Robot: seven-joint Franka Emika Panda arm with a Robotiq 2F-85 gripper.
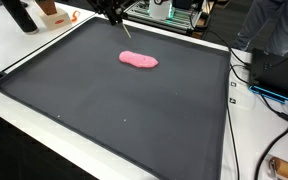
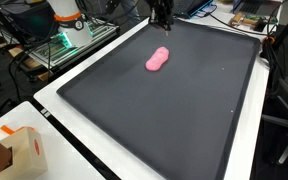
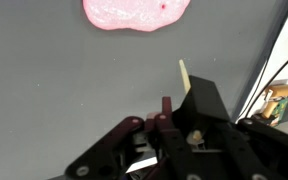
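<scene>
Simply a pink, lumpy putty blob [image 1: 138, 60]

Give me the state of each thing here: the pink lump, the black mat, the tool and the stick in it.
pink dough: one flattened lump, lying on the mat, nothing touching it.
black mat: lying flat on the white table.
tool: near the mat's far edge, shut on the pale stick.
pale stick: held, tip pointing toward the dough and stopping short of it.
</scene>
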